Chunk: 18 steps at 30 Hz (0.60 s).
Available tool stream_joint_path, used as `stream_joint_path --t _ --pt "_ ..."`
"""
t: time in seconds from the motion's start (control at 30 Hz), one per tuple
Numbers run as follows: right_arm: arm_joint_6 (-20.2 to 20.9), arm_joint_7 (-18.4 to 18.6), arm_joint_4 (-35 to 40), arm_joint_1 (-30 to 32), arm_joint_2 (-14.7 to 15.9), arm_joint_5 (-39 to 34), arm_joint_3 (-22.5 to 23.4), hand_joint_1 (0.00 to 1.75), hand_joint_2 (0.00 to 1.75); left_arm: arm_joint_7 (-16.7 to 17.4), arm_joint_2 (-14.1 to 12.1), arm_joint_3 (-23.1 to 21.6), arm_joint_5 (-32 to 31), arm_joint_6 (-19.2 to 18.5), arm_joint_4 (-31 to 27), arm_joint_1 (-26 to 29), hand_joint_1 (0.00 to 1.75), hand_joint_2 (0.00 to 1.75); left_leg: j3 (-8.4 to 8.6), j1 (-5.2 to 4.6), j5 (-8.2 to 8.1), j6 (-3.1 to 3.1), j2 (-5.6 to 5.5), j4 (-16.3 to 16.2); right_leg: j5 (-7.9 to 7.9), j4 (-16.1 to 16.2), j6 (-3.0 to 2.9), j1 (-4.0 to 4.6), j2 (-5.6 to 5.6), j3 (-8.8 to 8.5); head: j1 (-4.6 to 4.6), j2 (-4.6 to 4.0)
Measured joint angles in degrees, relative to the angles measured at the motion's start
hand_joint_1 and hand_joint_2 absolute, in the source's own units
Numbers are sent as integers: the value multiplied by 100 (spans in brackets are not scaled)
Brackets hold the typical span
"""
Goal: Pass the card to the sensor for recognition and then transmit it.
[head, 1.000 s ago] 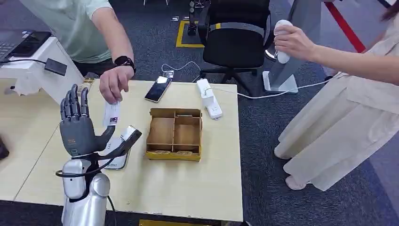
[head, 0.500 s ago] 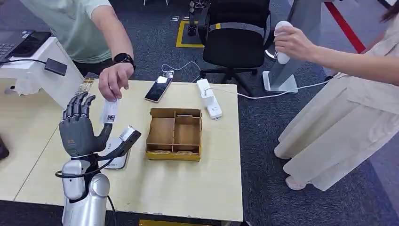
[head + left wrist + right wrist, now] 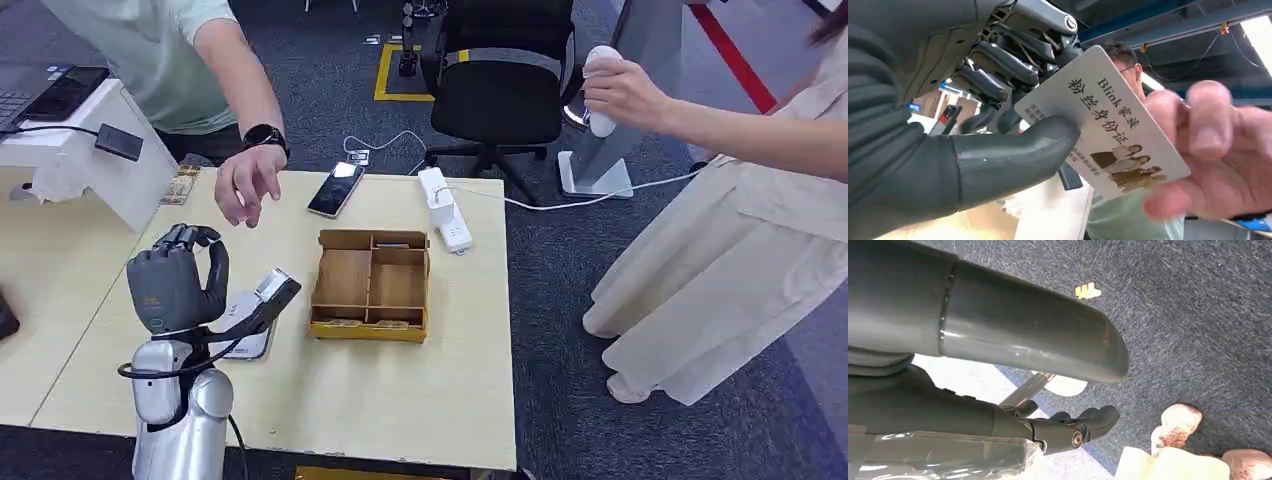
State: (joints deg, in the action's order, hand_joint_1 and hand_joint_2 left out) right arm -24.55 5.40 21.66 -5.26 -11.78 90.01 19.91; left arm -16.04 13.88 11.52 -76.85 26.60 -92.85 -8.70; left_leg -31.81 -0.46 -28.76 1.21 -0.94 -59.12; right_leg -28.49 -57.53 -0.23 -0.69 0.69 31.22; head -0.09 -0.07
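The left hand (image 3: pixel 172 283) has curled its fingers onto the card (image 3: pixel 1103 125), and the person's hand (image 3: pixel 243 183) is still right by the card

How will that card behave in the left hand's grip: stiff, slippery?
Probably stiff: the card stays flat where it juts past the thumb. Its printed face looks smooth, so it may slip. It looks thin and light. The left hand pinches one end only; the person's hand is blurred near the other.

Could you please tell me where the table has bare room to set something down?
Free: the table strip in front of the box, and its right edge beside the box. Crowded: left hand over the scanner, phone and power strip behind.
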Motion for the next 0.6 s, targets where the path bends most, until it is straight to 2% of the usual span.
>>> stream_joint_path --t 0.33,0.6 --pt "0 0 0 -1 0 0 -2 0 0 -13 0 0 81 -41 0 2 175 175 -1 0 0 0 0 0 0 0 0 0 0 0 0 0" --pt "-7 0 0 -1 0 0 0 0 0 -103 0 0 466 -413 0 31 175 175 0 0 0 0 0 0 0 0 0 0 0 0 0 0"
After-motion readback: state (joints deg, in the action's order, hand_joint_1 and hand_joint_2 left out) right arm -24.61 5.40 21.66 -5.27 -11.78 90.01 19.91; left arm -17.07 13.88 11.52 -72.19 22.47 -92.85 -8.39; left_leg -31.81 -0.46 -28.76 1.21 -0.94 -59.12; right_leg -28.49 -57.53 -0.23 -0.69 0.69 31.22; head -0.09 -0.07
